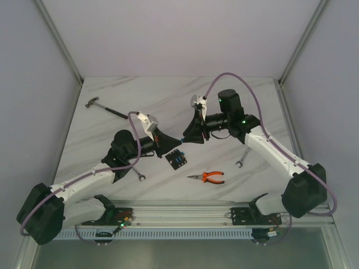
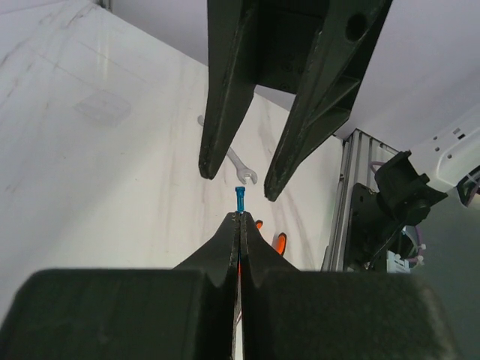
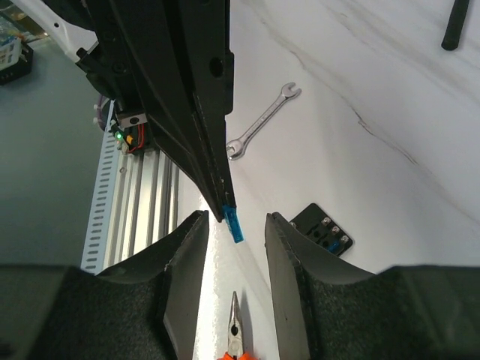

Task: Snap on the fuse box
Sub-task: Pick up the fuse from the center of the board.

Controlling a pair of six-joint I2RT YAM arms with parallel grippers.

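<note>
Obs: left gripper (image 2: 240, 219) pinched fully shut on a blue fuse (image 2: 240, 199), tip protruding. The right gripper (image 3: 235, 219) is part open, jaws flanking the fuse, apparently not touching it. Below, the fuse box (image 1: 175, 160) lies flat on the table (image 1: 168, 95), near the pliers (image 1: 207, 177). Judged light, rigid plastic, prone to sliding; grip by opposite side edges, clear of the slots.

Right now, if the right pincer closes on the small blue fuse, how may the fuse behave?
The blue fuse looks tiny and light, so it probably slips easily. Only a short end sticks out of the shut left pincer, so it may twist or drop. The open right pincer has little to grip.
</note>
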